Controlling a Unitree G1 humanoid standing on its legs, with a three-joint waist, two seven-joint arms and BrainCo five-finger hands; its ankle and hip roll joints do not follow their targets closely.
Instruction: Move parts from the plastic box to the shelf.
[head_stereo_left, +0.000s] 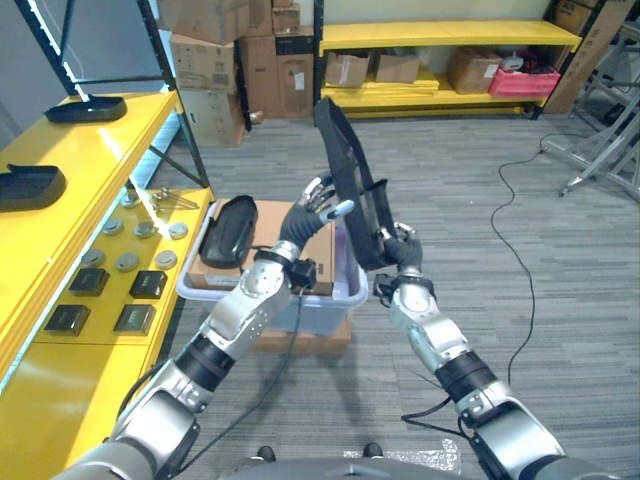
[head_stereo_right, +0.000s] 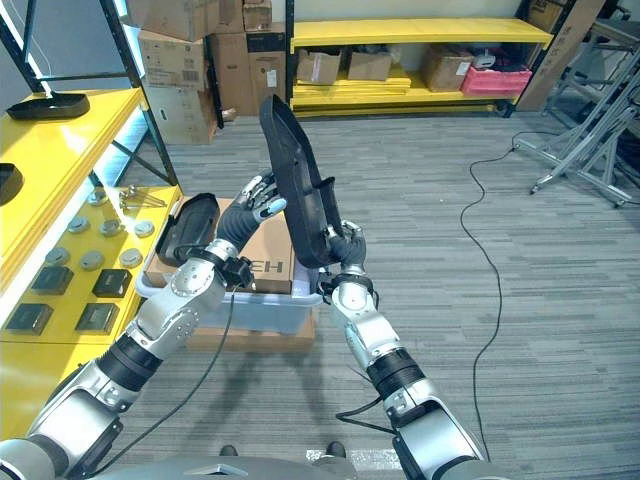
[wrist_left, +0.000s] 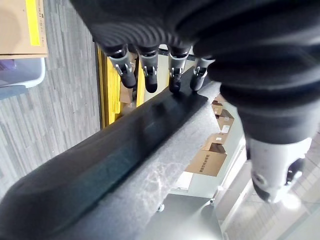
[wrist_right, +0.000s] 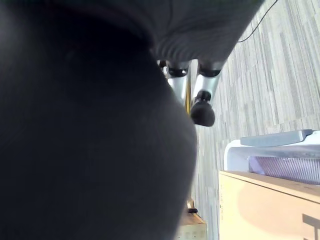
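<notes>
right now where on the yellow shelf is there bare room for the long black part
The upper shelf is bare between the two black parts and. The lower level is bare nearest the robot, below the square black parts; discs crowd its middle.

Plastic box (head_stereo_left: 310, 300) sits on a cardboard box in front, with a cardboard box (head_stereo_left: 300, 240) and one part (head_stereo_left: 228, 230) in it. Shelf (head_stereo_left: 60, 230) runs along the left. Long part (head_stereo_left: 350, 180) stands tilted above the box, between left hand (head_stereo_left: 322, 200) and right hand (head_stereo_left: 398, 248).
</notes>
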